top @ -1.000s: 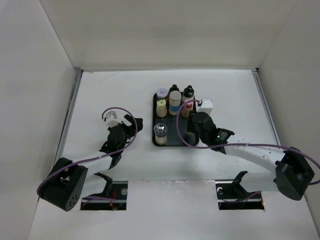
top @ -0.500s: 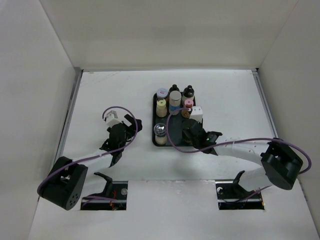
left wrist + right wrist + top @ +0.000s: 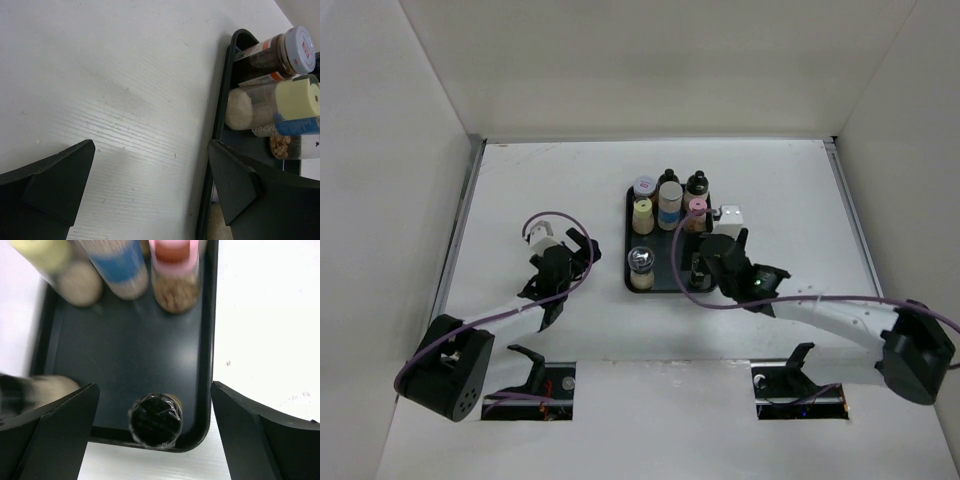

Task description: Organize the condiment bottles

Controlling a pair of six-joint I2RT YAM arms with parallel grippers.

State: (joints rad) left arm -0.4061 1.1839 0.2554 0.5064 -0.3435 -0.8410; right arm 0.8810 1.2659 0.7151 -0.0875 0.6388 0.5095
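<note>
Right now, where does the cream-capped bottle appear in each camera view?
Top external: cream-capped bottle, middle of the left column in the black tray.
Left wrist: right edge, just below the lilac-lidded jar.
Right wrist: top left corner, blurred.
Shared landmark: the black tray, in all three views.

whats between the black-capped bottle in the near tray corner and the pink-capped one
Nothing; the right wrist view shows only bare tray floor between the black-capped bottle and the pink-capped bottle.
</note>
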